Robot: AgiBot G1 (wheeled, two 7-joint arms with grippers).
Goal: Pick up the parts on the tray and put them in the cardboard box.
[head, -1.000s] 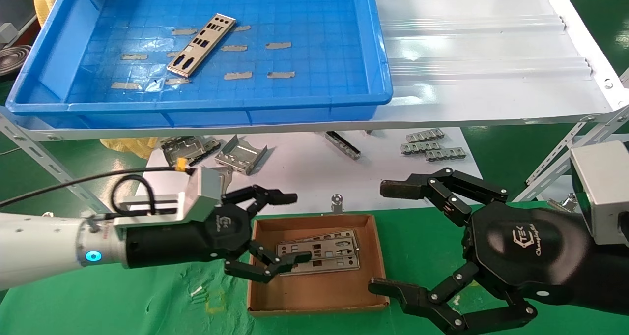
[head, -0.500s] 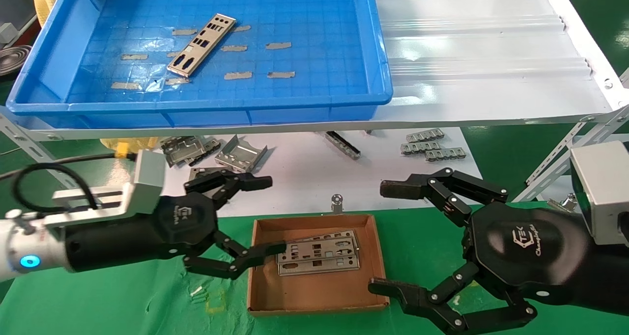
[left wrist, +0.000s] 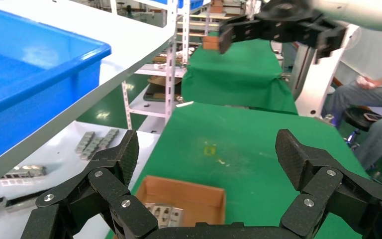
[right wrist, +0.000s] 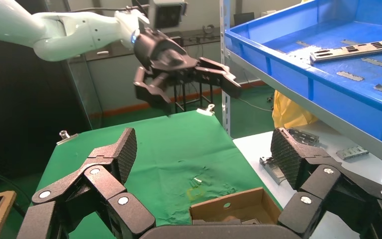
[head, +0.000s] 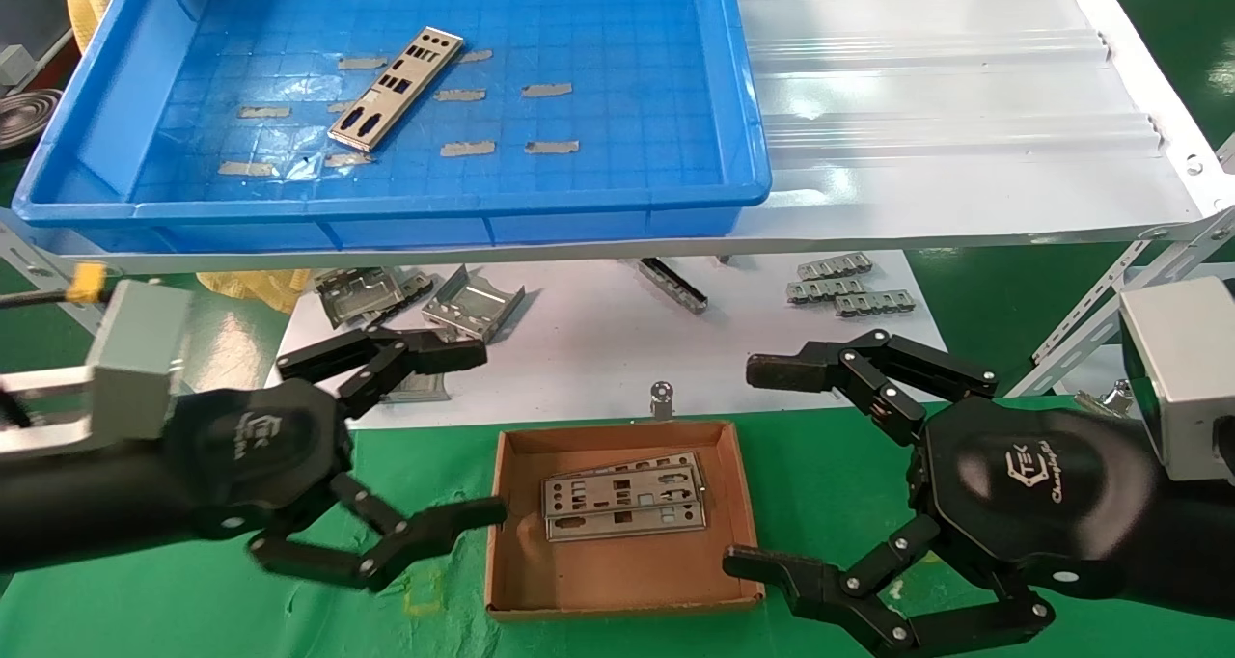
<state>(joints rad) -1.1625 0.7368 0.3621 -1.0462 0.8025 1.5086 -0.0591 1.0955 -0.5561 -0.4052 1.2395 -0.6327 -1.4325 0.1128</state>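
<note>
Left gripper [head: 463, 436] hanging spread and empty at 9 o'clock of cardboard box [head: 617, 581], where stacked parts [head: 622, 508] are lying. One plate [head: 396, 87] waiting in tray [head: 386, 219] at 12 o'clock. Right gripper [head: 762, 470] idling spread at 3 o'clock, keeping box approach free.

Tray [head: 482, 219] cut off at twelve o'clock; right gripper [head: 753, 470] cut off at five o'clock; lower plate [head: 627, 525] partly covered.

Green cloth [head: 145, 610] covers the low bench, with a white sheet [head: 598, 340] over its far part; above sits a white corrugated panel [head: 946, 108] on slotted steel angle frames [head: 1090, 301]. Left wrist view: green floor [left wrist: 104, 107], white slotted rack [left wrist: 171, 55], another green-draped table [left wrist: 243, 74], seated person [left wrist: 378, 119]. Right wrist view: dark wall [right wrist: 25, 109], orange floor strip [right wrist: 129, 107].
</note>
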